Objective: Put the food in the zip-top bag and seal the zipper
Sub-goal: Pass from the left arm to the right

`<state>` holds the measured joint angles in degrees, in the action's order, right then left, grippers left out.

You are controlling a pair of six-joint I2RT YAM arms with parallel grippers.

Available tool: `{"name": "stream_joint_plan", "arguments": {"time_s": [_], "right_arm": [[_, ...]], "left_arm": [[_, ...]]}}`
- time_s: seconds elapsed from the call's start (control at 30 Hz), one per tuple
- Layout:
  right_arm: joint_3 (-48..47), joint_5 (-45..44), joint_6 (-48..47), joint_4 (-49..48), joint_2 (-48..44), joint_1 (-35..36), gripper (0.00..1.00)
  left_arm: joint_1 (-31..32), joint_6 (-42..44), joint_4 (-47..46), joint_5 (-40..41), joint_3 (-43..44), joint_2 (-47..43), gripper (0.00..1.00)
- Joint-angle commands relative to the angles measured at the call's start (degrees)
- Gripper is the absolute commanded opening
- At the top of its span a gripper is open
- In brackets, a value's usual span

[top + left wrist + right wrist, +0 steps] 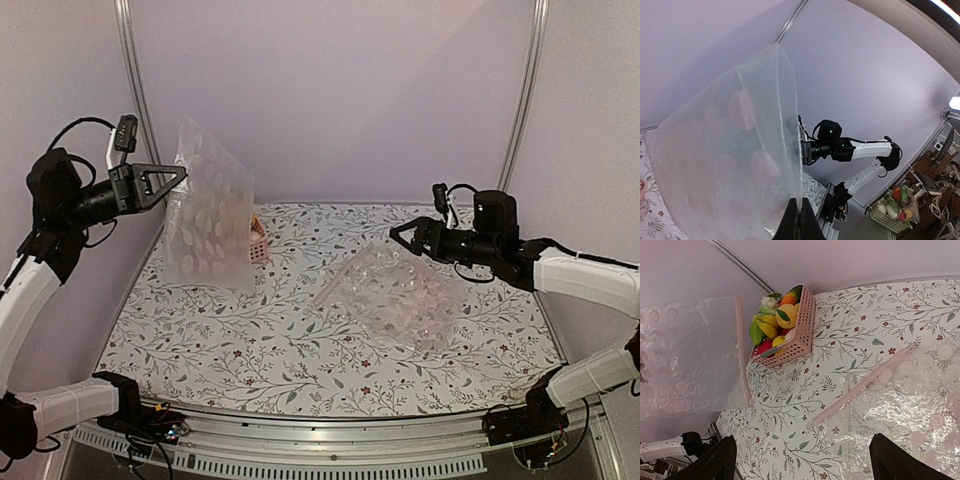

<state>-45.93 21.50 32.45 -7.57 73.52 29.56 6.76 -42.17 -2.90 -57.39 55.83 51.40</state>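
My left gripper point(172, 180) is shut on the side edge of the smooth clear zip-top bag point(210, 220) and holds it hanging upright over the table's back left. In the left wrist view the shut fingers point(790, 226) pinch the bag's edge point(740, 165). The zipper point(742, 350) is a pale pink strip down the side of the bag point(687, 360) that faces the basket. The food point(774, 325), red, yellow, orange and green toy pieces, lies in the pink basket point(800, 337). My right gripper point(405, 238) is open and empty, in the air right of centre.
A larger crinkled clear bag point(400, 295) lies flat on the flowered table point(250, 350) under my right gripper, its own pink strip point(865, 385) towards the basket. The basket point(258, 240) stands at the back, partly hidden behind the hanging bag. A metal frame post point(135, 70) rises at back left.
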Motion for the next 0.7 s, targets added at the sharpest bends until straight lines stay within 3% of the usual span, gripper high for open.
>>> {"name": "stream_joint_plan", "arguments": {"time_s": [0.0, 0.3, 0.67], "right_arm": [[-5.85, 2.69, -0.08, -5.29, 5.79, 3.67, 0.93], [-15.79, 7.32, 1.07, -11.33, 19.25, 10.75, 0.89], [-21.91, 14.38, 11.56, -28.34, 32.76, 17.28, 0.85]], "left_arm": [[0.65, -3.4, -3.87, -4.93, 4.67, 1.57, 0.0], [3.04, -5.31, -5.95, -6.34, 9.45, 4.07, 0.0], [7.6, -7.08, -9.37, -5.37, 12.75, 6.85, 0.0]]}}
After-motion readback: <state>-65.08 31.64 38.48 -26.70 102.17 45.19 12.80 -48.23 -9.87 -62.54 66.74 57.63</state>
